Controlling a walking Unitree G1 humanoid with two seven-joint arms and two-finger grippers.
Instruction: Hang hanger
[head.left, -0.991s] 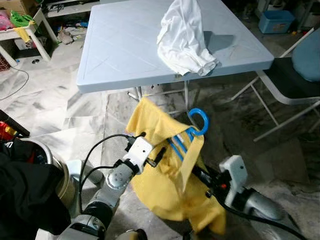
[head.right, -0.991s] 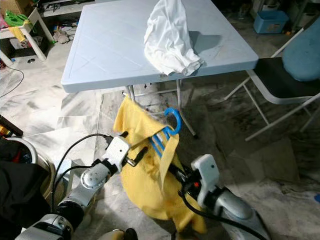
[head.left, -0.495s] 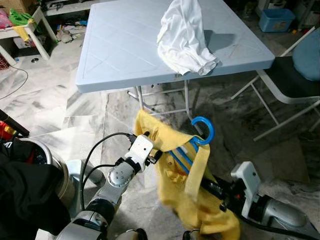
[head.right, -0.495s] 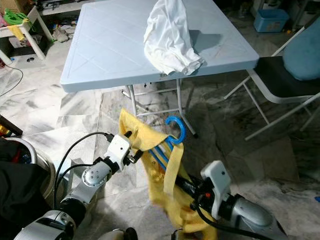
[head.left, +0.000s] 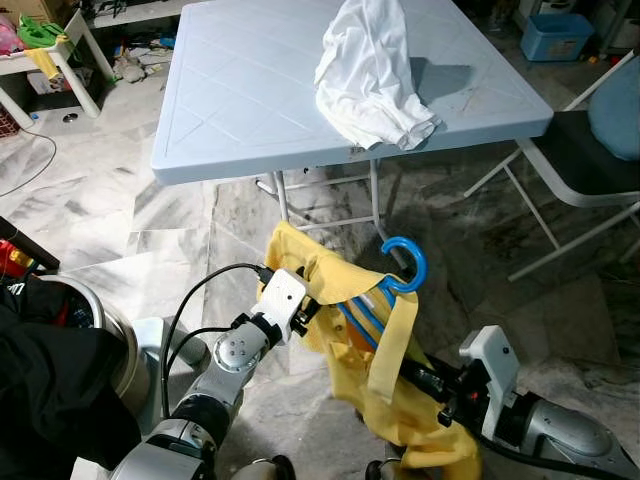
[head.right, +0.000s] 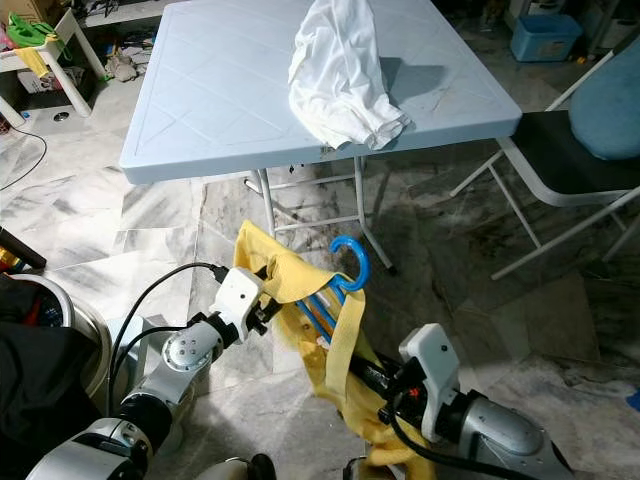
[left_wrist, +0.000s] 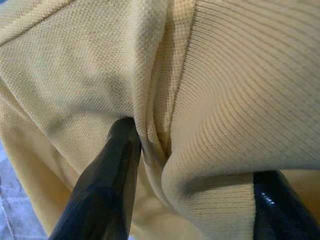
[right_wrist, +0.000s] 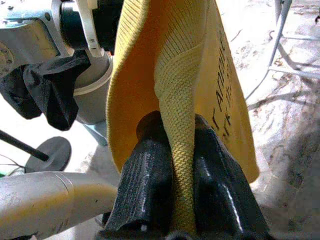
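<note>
Nearest the robot, well short of the table (head.left: 200, 150) and low over the marble floor (head.left: 120, 240), two grippers hold one yellow shirt (head.left: 370, 340) between them. The right gripper (right_wrist: 172, 150) is clenched on a ribbed edge of the shirt, the cloth pinched flat between its two black fingers (right_wrist: 150, 175). The left gripper (left_wrist: 190, 165) has its fingers on either side of a thick fold of the same shirt, closer to the table; the fold fills the gap and appears gripped.

The blue hanger (head.left: 385, 290) sits inside the shirt, its hook (head.left: 405, 262) poking up through the neck opening on the table side. No rail or rod to hang it on can be seen.

Beyond, a white cloth (head.left: 370, 70) lies heaped on the table, right of centre and reaching its near edge. A folding chair (head.left: 590, 150) stands to the table's right.

Likely risks: both grippers hold only fabric, not the hanger, so the hanger could slide or tip out of the neck if the shirt tilts. The shirt's lower hem hangs close to the floor and could drag. Pulling the grippers apart might tug the shirt off the hanger's shoulders.
</note>
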